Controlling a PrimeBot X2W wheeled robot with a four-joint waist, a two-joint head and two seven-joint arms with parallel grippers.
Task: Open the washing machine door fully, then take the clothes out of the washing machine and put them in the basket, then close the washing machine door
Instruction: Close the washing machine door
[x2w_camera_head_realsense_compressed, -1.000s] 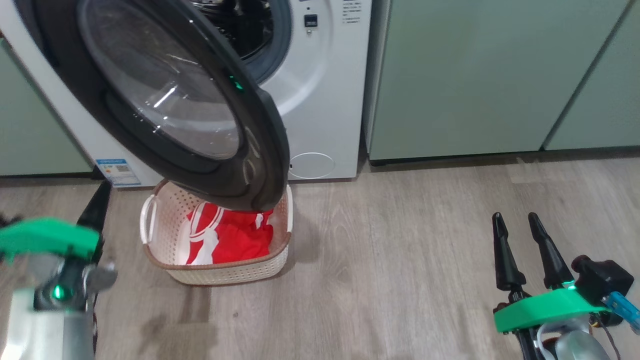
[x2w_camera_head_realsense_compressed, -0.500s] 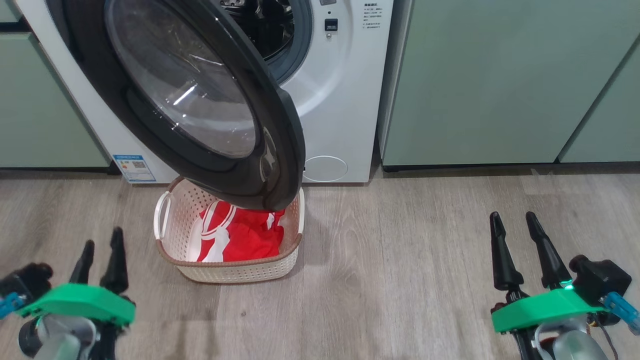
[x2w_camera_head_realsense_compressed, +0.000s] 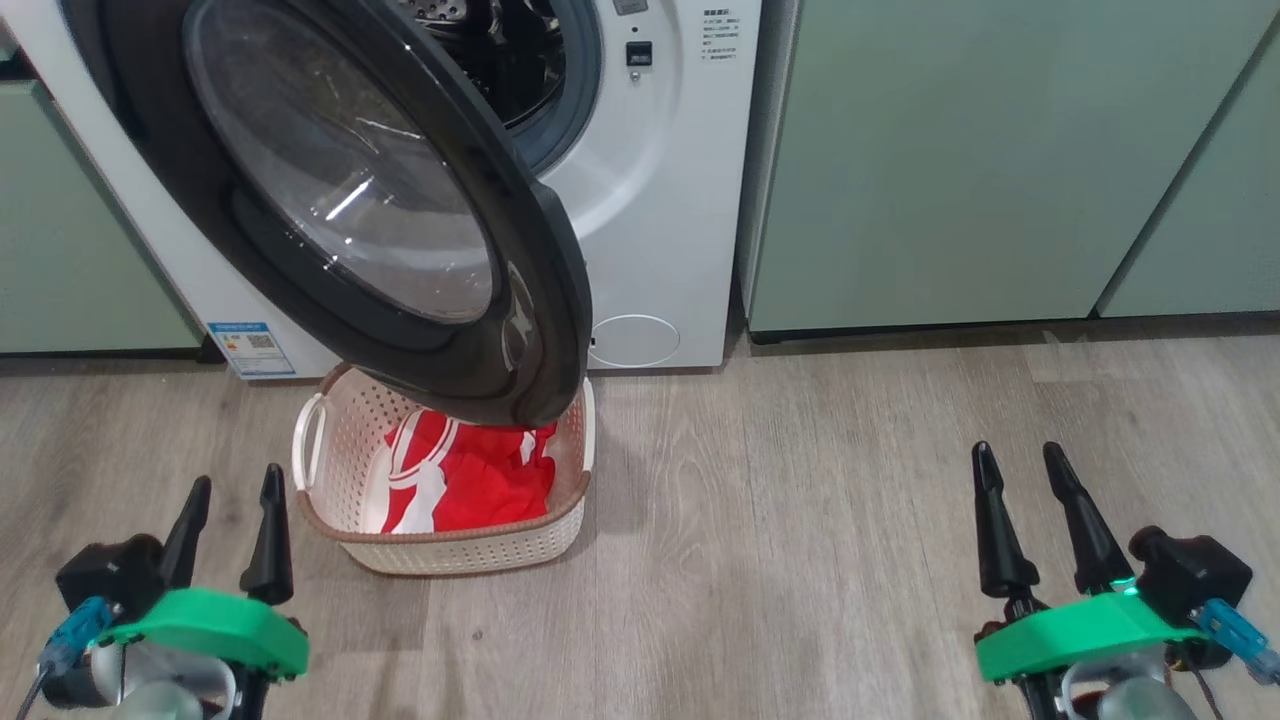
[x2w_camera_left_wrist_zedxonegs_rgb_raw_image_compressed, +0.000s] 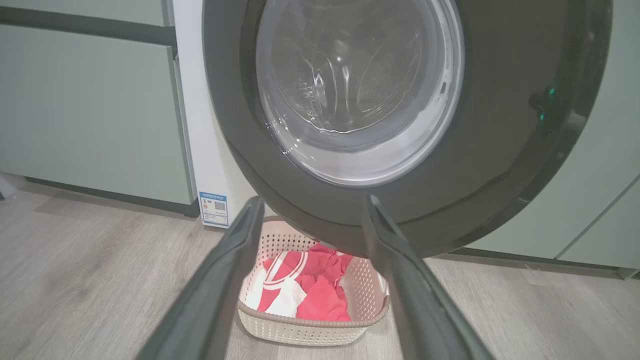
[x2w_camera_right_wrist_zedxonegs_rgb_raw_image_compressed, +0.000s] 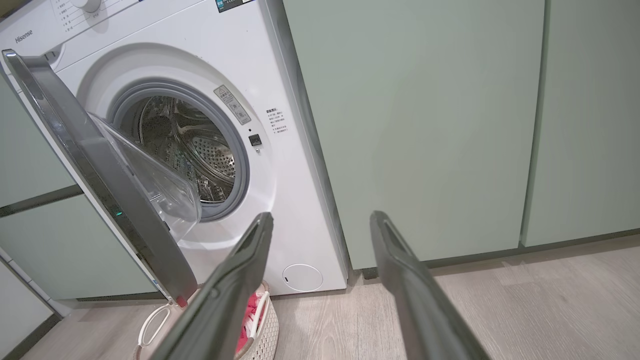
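Observation:
The washing machine (x2w_camera_head_realsense_compressed: 660, 200) stands with its door (x2w_camera_head_realsense_compressed: 350, 200) swung out over the basket (x2w_camera_head_realsense_compressed: 440, 545). Red clothes (x2w_camera_head_realsense_compressed: 470, 480) with white stripes lie inside that cream basket, partly hidden by the door's black rim. My left gripper (x2w_camera_head_realsense_compressed: 232, 485) is open at the lower left, just left of the basket, holding nothing. My right gripper (x2w_camera_head_realsense_compressed: 1018, 455) is open at the lower right, far from the machine. In the left wrist view the door (x2w_camera_left_wrist_zedxonegs_rgb_raw_image_compressed: 400, 100), basket (x2w_camera_left_wrist_zedxonegs_rgb_raw_image_compressed: 310, 330) and clothes (x2w_camera_left_wrist_zedxonegs_rgb_raw_image_compressed: 310, 295) lie ahead of the gripper (x2w_camera_left_wrist_zedxonegs_rgb_raw_image_compressed: 312, 202). The right wrist view shows the steel drum (x2w_camera_right_wrist_zedxonegs_rgb_raw_image_compressed: 190, 150) and the gripper (x2w_camera_right_wrist_zedxonegs_rgb_raw_image_compressed: 320, 220).
Pale green cabinets (x2w_camera_head_realsense_compressed: 960, 160) flank the washer on both sides. A small round white flap (x2w_camera_head_realsense_compressed: 632, 340) sits low on the washer front, and a blue sticker (x2w_camera_head_realsense_compressed: 250, 348) at its lower left. Wood-look floor (x2w_camera_head_realsense_compressed: 780, 560) spreads between my grippers.
My left arm has turned and shifted a little at the lower left, its fingers now pointing up beside the basket. The head camera shifted. The right gripper, the door and the basket stay put.

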